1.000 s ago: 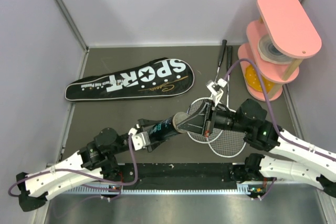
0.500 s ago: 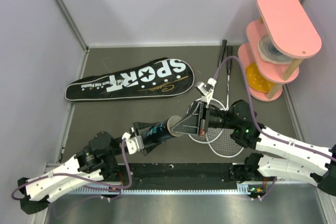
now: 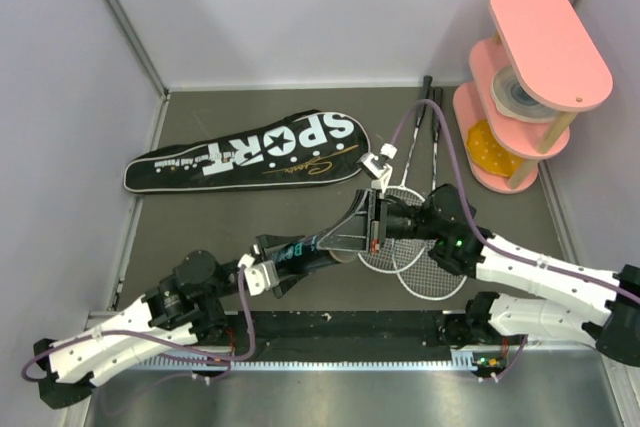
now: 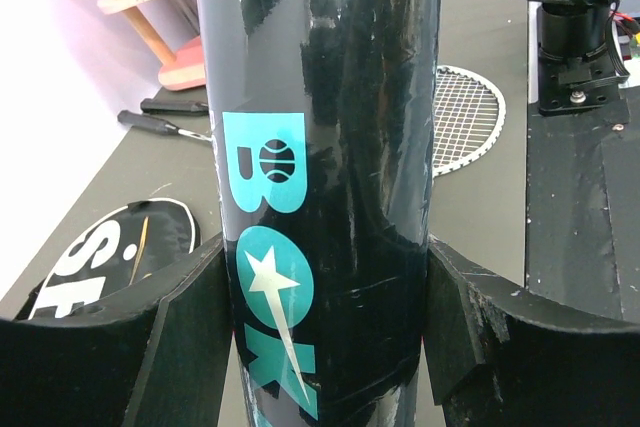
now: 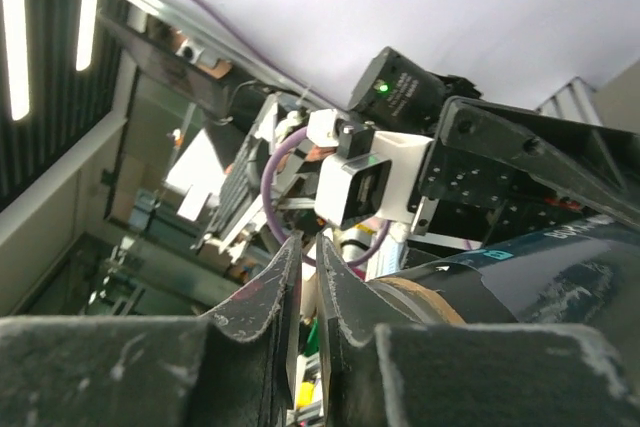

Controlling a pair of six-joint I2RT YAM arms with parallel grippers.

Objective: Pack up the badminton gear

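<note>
My left gripper (image 3: 276, 267) (image 4: 325, 282) is shut on the long black shuttle tube (image 3: 305, 247) (image 4: 330, 97), which has teal lettering and is held off the table, pointing right. My right gripper (image 3: 372, 230) (image 5: 308, 259) sits at the tube's brown-rimmed mouth (image 5: 420, 297). Its fingers stand a thin slit apart with nothing showing between them. Two silver rackets (image 3: 425, 267) (image 4: 462, 127) lie crossed under the right arm, handles toward the back. The black "SPORT" bag (image 3: 250, 152) (image 4: 110, 247) lies flat at the back left.
A pink tiered stand (image 3: 535, 77) holding a tape roll and a yellow item fills the back right corner. Grey walls close in the left, back and right sides. A black strip (image 3: 340, 332) with both arm bases runs along the near edge.
Both arms have shifted left, carrying the tube and the right gripper with them. The right fingers have parted slightly. The left grip on the tube is unchanged.
</note>
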